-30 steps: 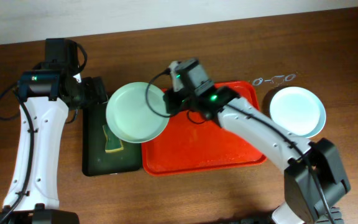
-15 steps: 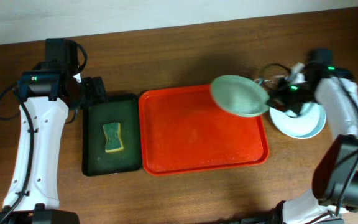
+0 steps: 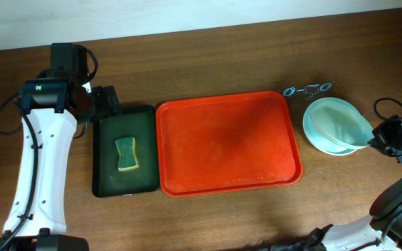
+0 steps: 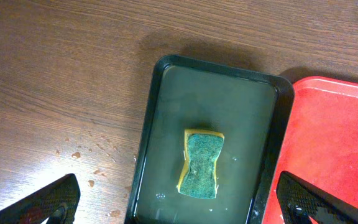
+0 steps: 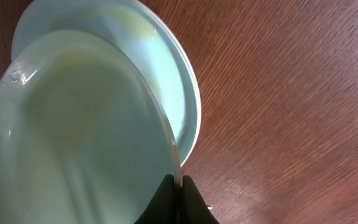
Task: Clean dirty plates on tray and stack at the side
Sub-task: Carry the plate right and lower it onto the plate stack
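On the brown wood-grain tabletop (image 3: 222,223) by a pale wall (image 3: 187,17), left fingers (image 4: 48,200) gape wide, right fingers (image 5: 173,202) pinch a tilted pale mint-blue plate (image 5: 73,143) near its right edge.

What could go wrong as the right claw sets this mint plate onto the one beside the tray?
The right claw pinches only the thin rim of the tilted mint plate, so it may slip. It sits off-centre over the lower plate, so release could leave it lopsided or sliding.
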Motion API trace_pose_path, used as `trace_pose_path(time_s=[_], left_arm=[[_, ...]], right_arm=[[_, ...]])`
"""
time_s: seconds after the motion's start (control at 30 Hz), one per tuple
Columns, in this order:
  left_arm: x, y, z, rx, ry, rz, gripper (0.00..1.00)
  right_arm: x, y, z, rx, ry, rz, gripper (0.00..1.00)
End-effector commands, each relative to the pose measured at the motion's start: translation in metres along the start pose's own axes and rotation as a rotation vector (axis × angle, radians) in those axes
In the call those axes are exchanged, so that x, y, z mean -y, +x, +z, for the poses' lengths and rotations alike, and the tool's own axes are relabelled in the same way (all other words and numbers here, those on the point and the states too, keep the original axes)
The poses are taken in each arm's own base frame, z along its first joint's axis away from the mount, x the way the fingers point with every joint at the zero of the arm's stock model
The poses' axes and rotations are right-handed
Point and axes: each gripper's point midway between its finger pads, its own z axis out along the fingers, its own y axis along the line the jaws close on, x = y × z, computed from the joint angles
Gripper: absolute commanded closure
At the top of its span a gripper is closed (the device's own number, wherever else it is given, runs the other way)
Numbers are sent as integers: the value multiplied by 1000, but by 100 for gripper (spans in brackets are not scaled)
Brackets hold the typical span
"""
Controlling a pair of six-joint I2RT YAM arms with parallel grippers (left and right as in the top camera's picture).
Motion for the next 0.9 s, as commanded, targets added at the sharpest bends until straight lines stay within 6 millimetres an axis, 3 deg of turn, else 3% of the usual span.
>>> trace_pose_path(time_s=[0.0,0.1,0.2,0.4,0.47,0.57,0.6,0.63,0.73,0.87], left_arm=[[-2,-1,1,2,-6,1,1],[-2,-1,1,2,-5,1,1],[-2,-1,1,2,-5,1,1],[-2,-1,1,2,-5,1,1],[-2,-1,1,2,-5,1,1],[-2,-1,1,2,-5,1,1],[-2,-1,1,2,-5,1,1],[-2,-1,1,2,-5,1,1],[-2,-1,1,2,-5,1,1],[-2,-1,1,2,-5,1,1]], right_arm=[[4,-8,-8,49,31,-20,96],[3,-8,-8,51,30,-21,95],[0,-7,-7,45,24,-28,62],[-30,12,6,11,69,-199,41],[-30,15,9,18,153,-245,42],[-52,34,17,-8,178,-346,47],[-55,38,19,-14,194,-365,62],[-54,39,19,-13,218,-377,96],[-43,43,16,-38,244,-331,96],[-7,56,3,-106,299,-20,96]])
